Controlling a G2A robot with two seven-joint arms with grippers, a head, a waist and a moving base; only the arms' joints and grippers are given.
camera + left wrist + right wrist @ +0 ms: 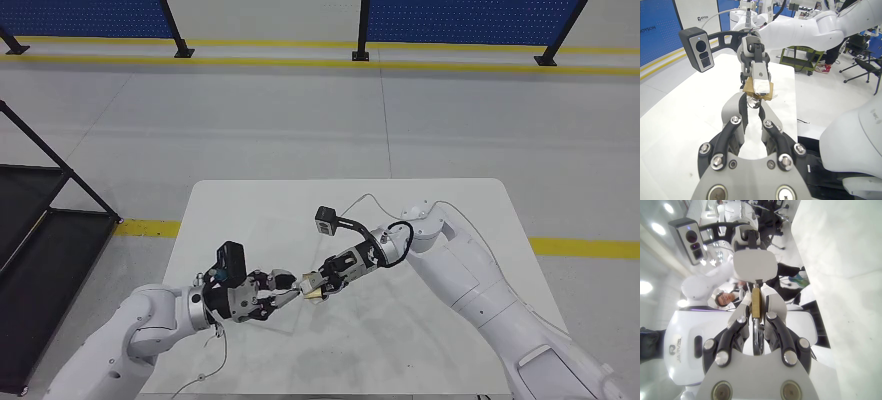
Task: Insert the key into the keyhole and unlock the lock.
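A brass padlock (313, 289) hangs above the white table (250, 220), between my two grippers. My right gripper (324, 281) is shut on the padlock's body (755, 303), with the silver shackle (757, 336) pointing back toward its wrist. In the left wrist view, the white-padded fingers (761, 86) clamp the padlock (749, 88) from both sides. My left gripper (753, 103) is opening around the round silver head of the key (753, 103), right at the padlock's lower face. The key's blade is hidden, so how deep it sits cannot be told. From the right wrist, the left gripper (755, 281) meets the padlock head-on.
Both grippers meet over the middle of the table. A black rack (40, 250) stands on the floor left of the table. Blue barriers (90, 18) line the far side of the floor.
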